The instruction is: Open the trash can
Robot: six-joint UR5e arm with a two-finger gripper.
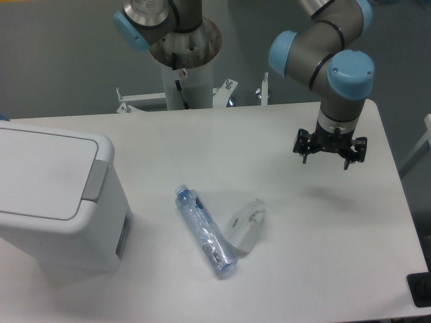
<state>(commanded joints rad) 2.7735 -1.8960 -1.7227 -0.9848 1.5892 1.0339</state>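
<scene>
The trash can [54,195] is a large white boxy bin at the left of the table. Its flat white lid [40,171] lies shut, with a grey push tab [94,180] on its right edge. My gripper [329,156] hangs above the right side of the table, far from the bin, pointing down. Its fingers stand spread apart with nothing between them.
A clear plastic bottle [205,231] with a blue cap lies on its side in the middle of the table. A clear crumpled plastic cup [246,222] lies next to it on the right. The arm's base column [185,60] stands behind the table's far edge.
</scene>
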